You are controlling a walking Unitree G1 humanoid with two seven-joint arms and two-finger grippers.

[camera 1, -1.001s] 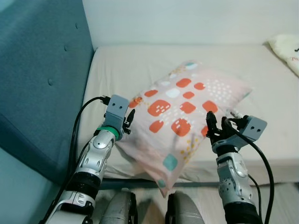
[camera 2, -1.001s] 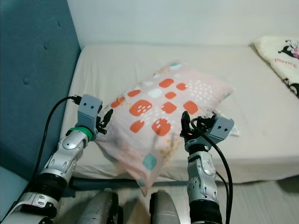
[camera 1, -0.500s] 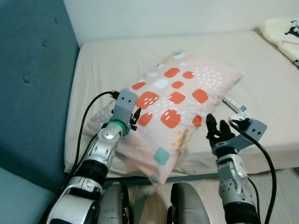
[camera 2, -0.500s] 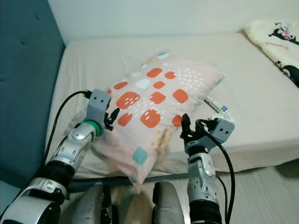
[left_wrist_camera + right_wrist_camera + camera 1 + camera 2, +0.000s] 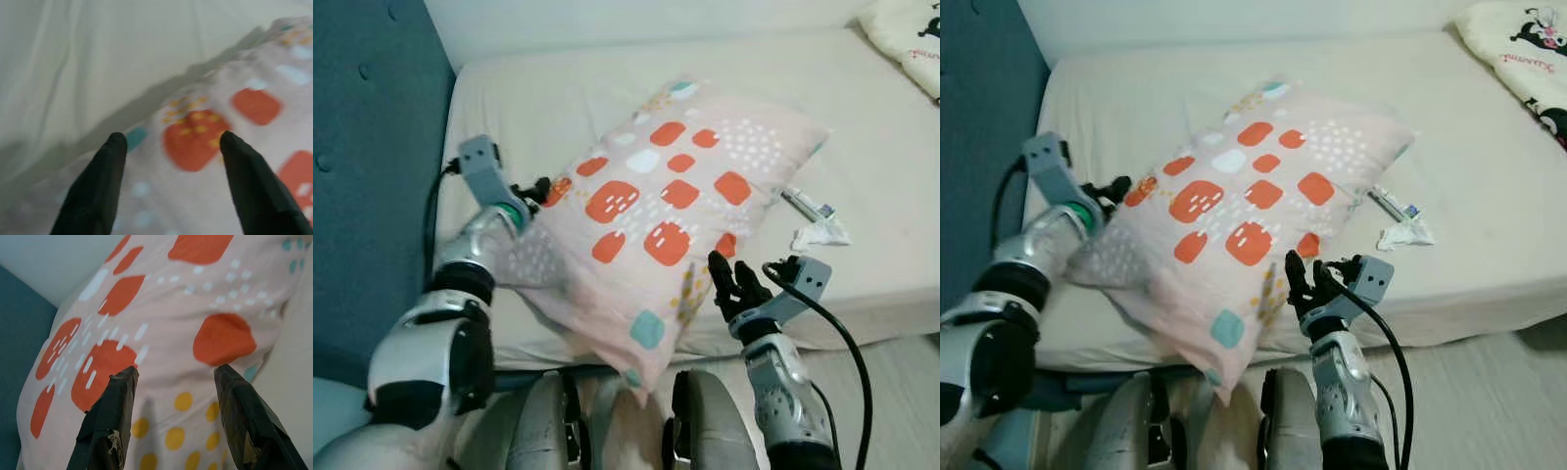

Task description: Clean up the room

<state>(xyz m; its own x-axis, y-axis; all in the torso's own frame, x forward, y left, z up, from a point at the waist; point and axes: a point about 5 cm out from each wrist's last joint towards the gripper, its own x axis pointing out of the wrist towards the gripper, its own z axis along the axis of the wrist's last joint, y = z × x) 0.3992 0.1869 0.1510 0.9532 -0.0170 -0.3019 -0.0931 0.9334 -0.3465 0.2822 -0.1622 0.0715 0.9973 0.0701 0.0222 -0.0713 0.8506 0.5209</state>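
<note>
A big pink pillow (image 5: 666, 211) with orange squares lies slanted on the bed (image 5: 862, 127), and one corner hangs over the bed's front edge. The left tool (image 5: 536, 189) is at the pillow's side near the blue headboard (image 5: 362, 147). Its two black fingers (image 5: 93, 191) are spread apart, with the pillow's edge in front of them. The right tool (image 5: 732, 284) is at the front edge of the bed, just beside the pillow. Its fingers (image 5: 110, 421) are spread wide too, pointing at the pillow. A small tube (image 5: 806, 206) and a crumpled white tissue (image 5: 820, 235) lie on the bed beside the pillow. A white blanket with black pictures (image 5: 1523, 59) is at the far corner.
</note>
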